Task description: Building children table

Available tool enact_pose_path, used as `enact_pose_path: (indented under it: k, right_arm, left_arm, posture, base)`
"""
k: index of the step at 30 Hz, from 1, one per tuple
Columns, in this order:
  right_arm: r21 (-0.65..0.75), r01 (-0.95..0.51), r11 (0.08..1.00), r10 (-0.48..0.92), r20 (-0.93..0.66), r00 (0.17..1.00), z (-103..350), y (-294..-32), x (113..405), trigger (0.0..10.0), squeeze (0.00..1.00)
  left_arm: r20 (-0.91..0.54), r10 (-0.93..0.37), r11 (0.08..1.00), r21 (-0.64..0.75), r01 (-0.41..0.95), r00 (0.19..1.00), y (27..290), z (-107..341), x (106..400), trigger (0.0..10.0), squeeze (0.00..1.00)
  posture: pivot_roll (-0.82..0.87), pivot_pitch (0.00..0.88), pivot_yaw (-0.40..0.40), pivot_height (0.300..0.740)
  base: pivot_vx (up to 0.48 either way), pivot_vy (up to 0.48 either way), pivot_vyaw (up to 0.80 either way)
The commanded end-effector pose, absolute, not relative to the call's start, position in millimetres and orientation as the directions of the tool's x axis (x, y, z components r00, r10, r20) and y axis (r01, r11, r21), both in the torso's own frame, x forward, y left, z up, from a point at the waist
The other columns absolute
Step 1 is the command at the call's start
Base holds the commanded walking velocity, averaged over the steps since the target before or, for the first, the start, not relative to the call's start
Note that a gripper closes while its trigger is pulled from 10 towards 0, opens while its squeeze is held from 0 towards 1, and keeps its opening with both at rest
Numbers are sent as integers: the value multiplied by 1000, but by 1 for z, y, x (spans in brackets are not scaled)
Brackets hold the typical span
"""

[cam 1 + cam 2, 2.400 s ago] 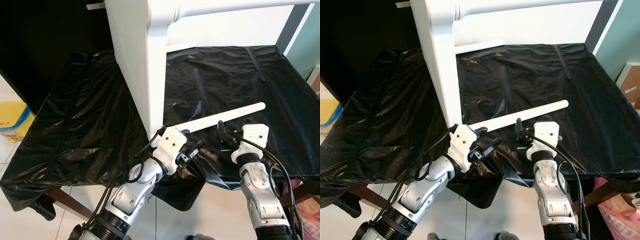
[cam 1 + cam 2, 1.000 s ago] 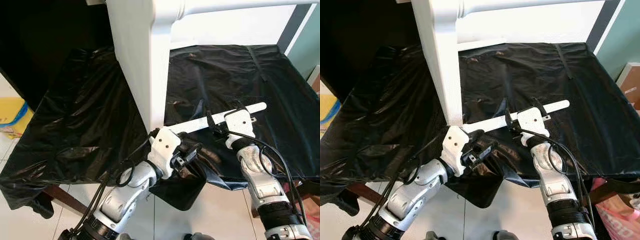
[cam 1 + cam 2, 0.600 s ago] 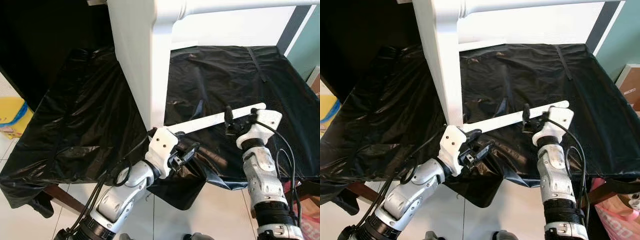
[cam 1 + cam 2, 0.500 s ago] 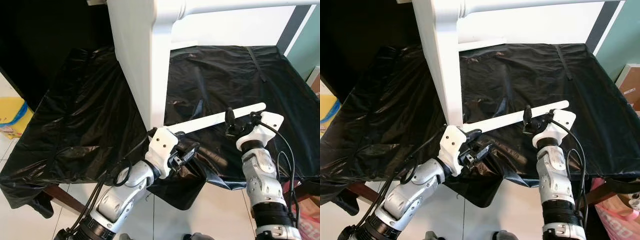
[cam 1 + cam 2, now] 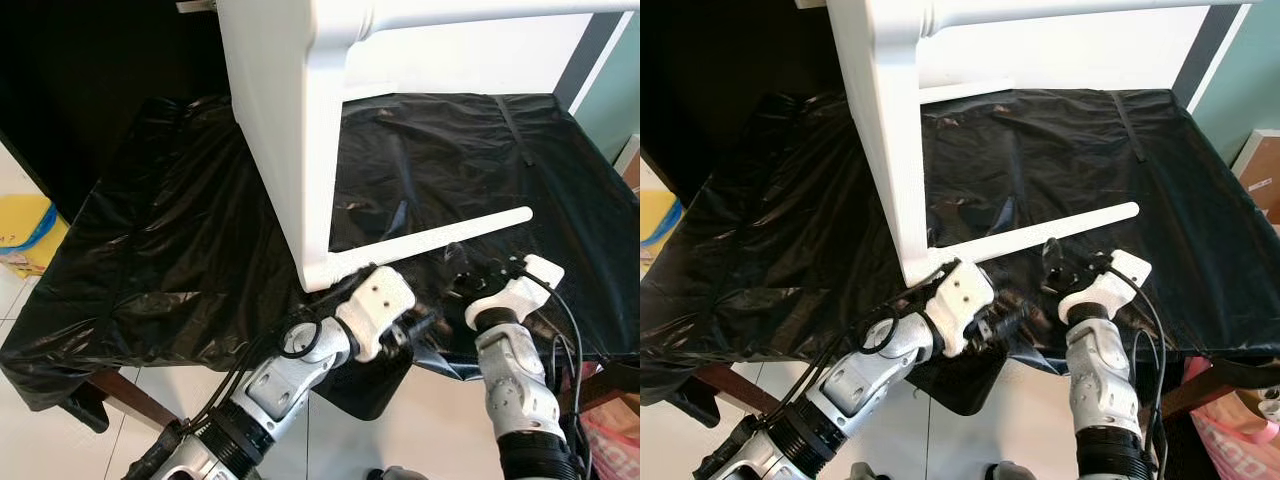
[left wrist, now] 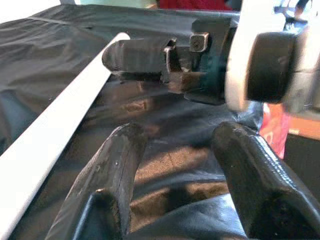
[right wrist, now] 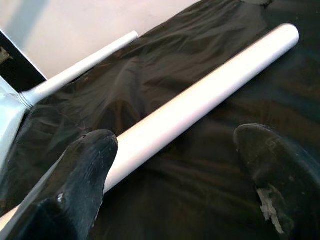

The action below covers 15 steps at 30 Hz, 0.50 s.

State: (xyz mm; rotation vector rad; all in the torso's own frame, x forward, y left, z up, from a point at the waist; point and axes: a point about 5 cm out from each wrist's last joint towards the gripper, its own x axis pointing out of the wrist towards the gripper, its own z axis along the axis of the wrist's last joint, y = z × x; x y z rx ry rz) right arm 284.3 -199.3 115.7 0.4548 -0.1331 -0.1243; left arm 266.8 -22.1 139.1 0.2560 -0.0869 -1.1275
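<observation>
A white rod lies slantwise on the black plastic sheet. Its near end meets the lower corner of a white tabletop that stands on its edge. My left gripper hovers open just in front of the rod's middle, at the sheet's front edge, with nothing between its fingers. Close to its right, my right gripper is open too. The right wrist view shows the rod lying beyond its spread fingertips, apart from them.
A thin white table leg juts from the tabletop at the back. On the floor stand a yellow box at left, and a cardboard box and pink bag at right. The sheet hangs over the table's front edge.
My left gripper has swung right from the tabletop's lower corner to near the right gripper. The right gripper has drawn back from the rod toward the front edge. The rod lies as before.
</observation>
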Motion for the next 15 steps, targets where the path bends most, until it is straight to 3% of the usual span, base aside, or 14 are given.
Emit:
enact_pose_path:
  k: [1, 7, 11, 15]
  right_arm:
    - [496, 106, 862, -168, 82, 982, 115, -204, 273, 10000, 0]
    - [513, 109, 851, -174, 81, 981, 116, -205, 266, 10000, 0]
    - [526, 105, 844, -170, 76, 983, 117, -201, 254, 10000, 0]
    - [532, 104, 840, -167, 72, 983, 117, -200, 248, 10000, 0]
  left_arm:
    - [-78, -907, 371, 316, 873, 414, -34, 134, 269, 10000, 0]
    - [-77, -892, 395, 349, 850, 446, -36, 132, 276, 10000, 0]
    - [-25, -826, 511, 386, 768, 562, -38, 146, 308, 10000, 0]
    - [7, -793, 562, 393, 727, 609, -38, 155, 320, 10000, 0]
  posture:
    - [-225, 107, 12, 740]
    - [-243, 112, 19, 740]
    - [-267, 122, 28, 740]
    - [-276, 123, 32, 740]
  base:
    - [0, 0, 0]
    - [0, 0, 0]
    - [0, 0, 0]
    - [0, 0, 0]
